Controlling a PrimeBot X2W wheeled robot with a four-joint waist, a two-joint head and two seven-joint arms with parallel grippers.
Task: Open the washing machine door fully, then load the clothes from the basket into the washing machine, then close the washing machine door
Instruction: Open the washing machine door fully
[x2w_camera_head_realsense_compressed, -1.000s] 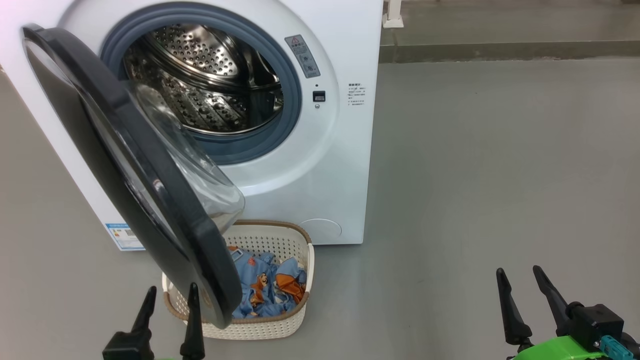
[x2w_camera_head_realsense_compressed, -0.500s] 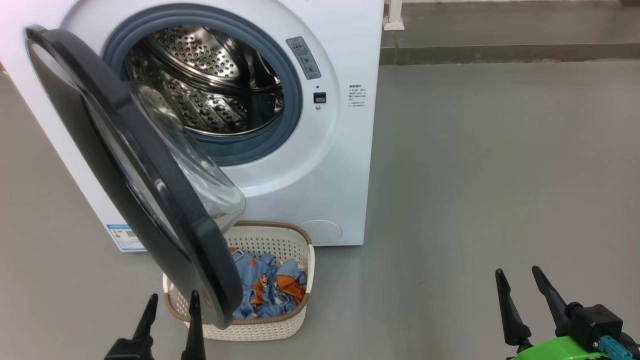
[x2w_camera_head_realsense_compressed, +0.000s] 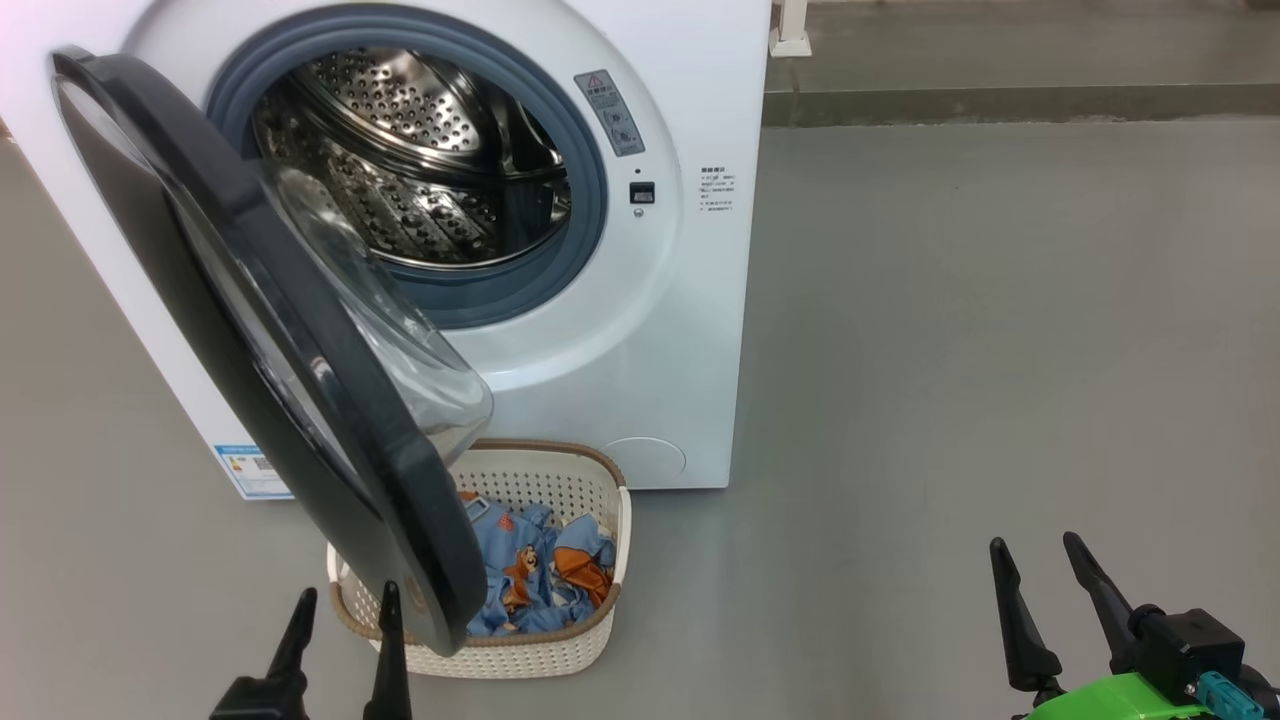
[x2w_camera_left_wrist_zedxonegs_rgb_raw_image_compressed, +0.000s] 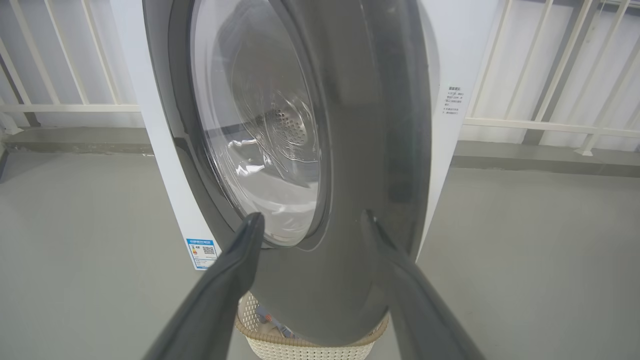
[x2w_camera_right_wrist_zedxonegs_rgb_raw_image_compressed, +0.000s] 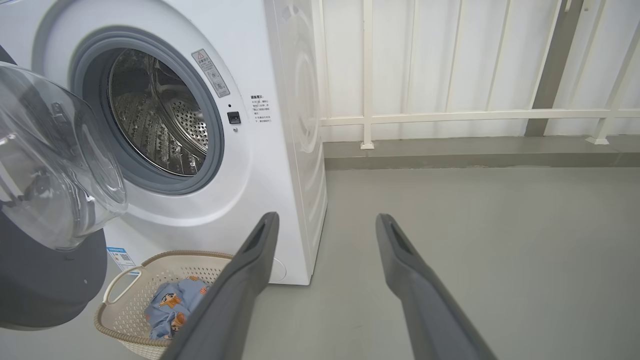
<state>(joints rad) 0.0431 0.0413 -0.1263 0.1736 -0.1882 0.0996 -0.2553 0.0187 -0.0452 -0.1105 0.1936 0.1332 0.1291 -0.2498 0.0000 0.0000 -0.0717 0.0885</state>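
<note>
Grey, smooth floor (x2w_camera_head_realsense_compressed: 950, 350) spreads ahead of both pincers to a low kerb under a white railing (x2w_camera_right_wrist_zedxonegs_rgb_raw_image_compressed: 450, 117). Beyond the left gripper (x2w_camera_head_realsense_compressed: 346, 590) stands the washing machine (x2w_camera_head_realsense_compressed: 690, 330), its steel drum (x2w_camera_head_realsense_compressed: 400, 130) open to view. The washing machine door (x2w_camera_head_realsense_compressed: 300, 370) hangs part-open straight before that pincer, hinged at the machine's left, with its glass bowl facing right. Its black lower rim hides the left half of the basket (x2w_camera_head_realsense_compressed: 560, 650), just past the fingertips. The clothes (x2w_camera_head_realsense_compressed: 540, 570) lie crumpled inside. The left gripper and the right gripper (x2w_camera_head_realsense_compressed: 1034, 540), well apart, are both spread wide, grasping nothing. Whether the left one touches the rim is unclear.
</note>
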